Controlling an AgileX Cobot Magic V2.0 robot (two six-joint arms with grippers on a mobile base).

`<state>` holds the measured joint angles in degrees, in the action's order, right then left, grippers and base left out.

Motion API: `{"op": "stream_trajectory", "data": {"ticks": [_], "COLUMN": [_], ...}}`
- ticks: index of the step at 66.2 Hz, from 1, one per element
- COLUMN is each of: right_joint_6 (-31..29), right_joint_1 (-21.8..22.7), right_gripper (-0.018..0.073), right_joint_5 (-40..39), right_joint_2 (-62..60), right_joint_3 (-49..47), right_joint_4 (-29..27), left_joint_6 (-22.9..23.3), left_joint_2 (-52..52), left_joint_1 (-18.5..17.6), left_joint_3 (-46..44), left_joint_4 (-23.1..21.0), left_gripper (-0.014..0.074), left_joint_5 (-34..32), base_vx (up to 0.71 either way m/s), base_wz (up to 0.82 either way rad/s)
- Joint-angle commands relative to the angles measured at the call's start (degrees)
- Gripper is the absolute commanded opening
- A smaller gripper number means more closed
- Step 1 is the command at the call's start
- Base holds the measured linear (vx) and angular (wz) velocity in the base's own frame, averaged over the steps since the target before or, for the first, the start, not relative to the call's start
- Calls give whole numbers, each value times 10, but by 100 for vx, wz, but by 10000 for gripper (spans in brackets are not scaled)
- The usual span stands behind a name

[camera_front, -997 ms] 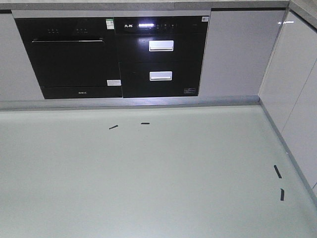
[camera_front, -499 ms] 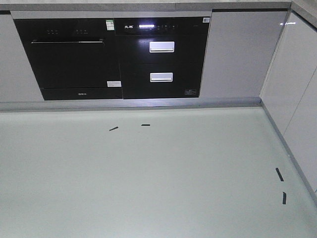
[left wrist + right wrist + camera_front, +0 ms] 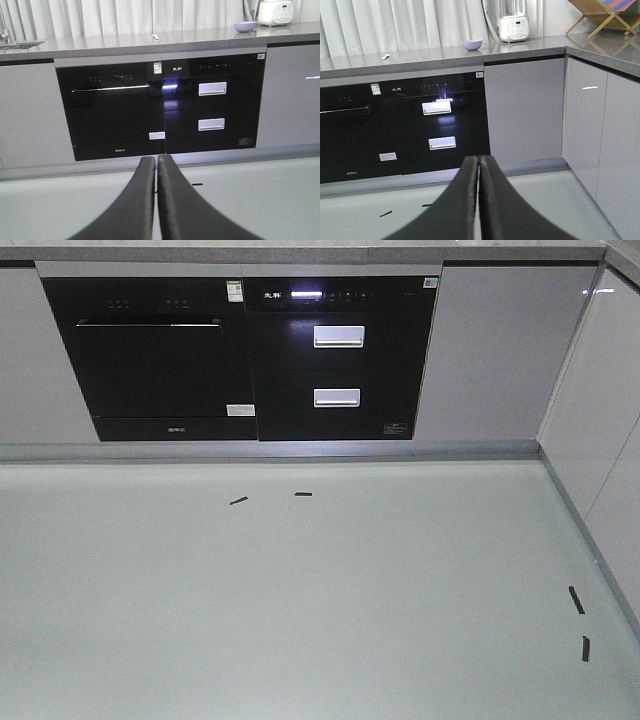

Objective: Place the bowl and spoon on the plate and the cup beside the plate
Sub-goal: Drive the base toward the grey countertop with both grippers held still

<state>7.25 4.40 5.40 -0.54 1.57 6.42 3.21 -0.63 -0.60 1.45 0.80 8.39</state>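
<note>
Resting on the countertop (image 3: 100,47) at the top, bowl (image 3: 245,26) and spoon (image 3: 155,36) sit apart; left gripper (image 3: 156,159) and right gripper (image 3: 479,159) are pressed together; green label (image 3: 157,67) illegible.

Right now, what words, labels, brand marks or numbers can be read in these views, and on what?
No text is readable.
The oven: green sticker too small; white label and logo blurred.
The drawer unit: brand mark and corner label blurred.
</note>
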Motion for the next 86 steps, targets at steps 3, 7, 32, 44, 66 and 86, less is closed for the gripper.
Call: {"op": "stream_trajectory", "data": {"ticks": [3,7,32,44,66,86], "right_joint_6": [-3,-3,-3,-3,-3,-3], "right_joint_1": [4,4,4,4,4,4], "right_gripper": [-5,-5,-5,-5,-5,-5], "right_joint_5": [-45,-45,-45,-45,-45,-45], "right_joint_2": [-6,-6,-6,-6,-6,-6], "right_joint_3": [9,9,9,9,9,9], "right_joint_4": [3,3,3,3,3,3], "left_joint_6": [6,6,6,6,6,6], "left_joint_2": [-10,-10,-10,-10,-10,-10], "left_joint_1": [0,0,0,0,0,0], "left_joint_3": [17,17,17,17,17,17], "left_joint_4": [0,0,0,0,0,0], "left_gripper": [-6,-6,-6,-6,-6,-6], "left_joint_5": [-45,-45,-45,-45,-45,-45], "base_vx": [2,2,3,5,6,8], "base_wz": [1,0,3,2,-1,0]}}
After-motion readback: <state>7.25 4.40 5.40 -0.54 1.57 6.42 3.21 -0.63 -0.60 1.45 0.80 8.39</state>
